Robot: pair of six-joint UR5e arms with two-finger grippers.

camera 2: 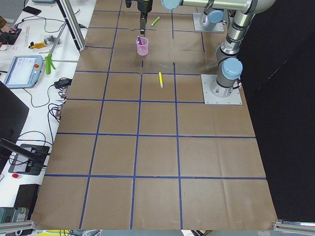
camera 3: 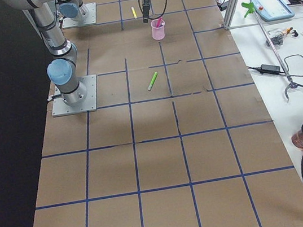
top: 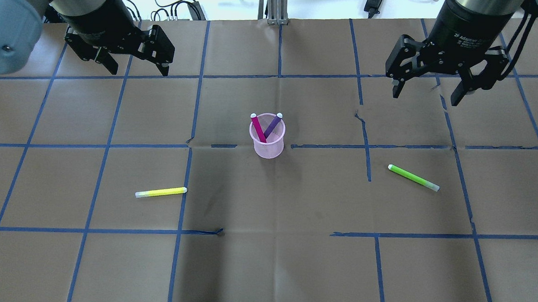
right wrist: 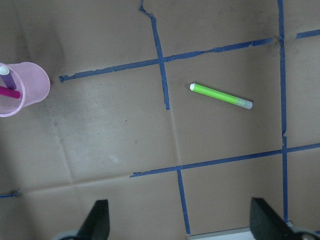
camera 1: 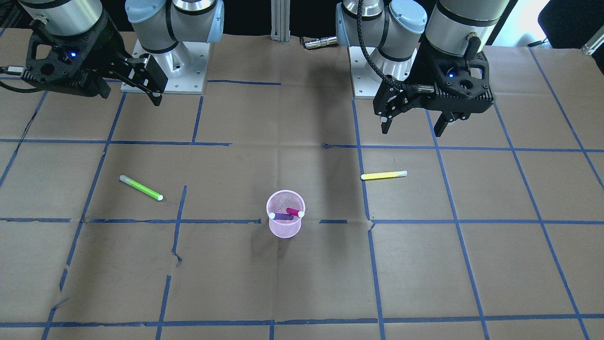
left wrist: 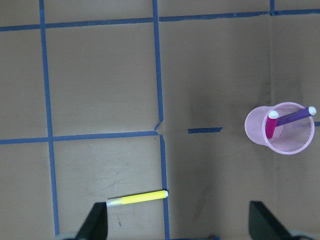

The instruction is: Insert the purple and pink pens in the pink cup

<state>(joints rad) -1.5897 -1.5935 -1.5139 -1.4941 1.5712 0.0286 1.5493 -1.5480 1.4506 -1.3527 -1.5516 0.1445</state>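
Observation:
The pink mesh cup [top: 267,141] stands at the table's middle, also in the front view [camera 1: 284,225]. The pink pen [top: 258,127] and the purple pen [top: 273,125] both lean inside it, caps up; they show in the left wrist view too [left wrist: 270,127] [left wrist: 295,116]. My left gripper [top: 134,64] is open and empty, raised far to the back left of the cup. My right gripper [top: 428,89] is open and empty, raised at the back right. The cup also sits at the right wrist view's left edge [right wrist: 30,84].
A yellow pen [top: 161,192] lies on the paper-covered table front left of the cup. A green pen [top: 413,177] lies to the cup's right. Blue tape lines [top: 189,143] grid the table.

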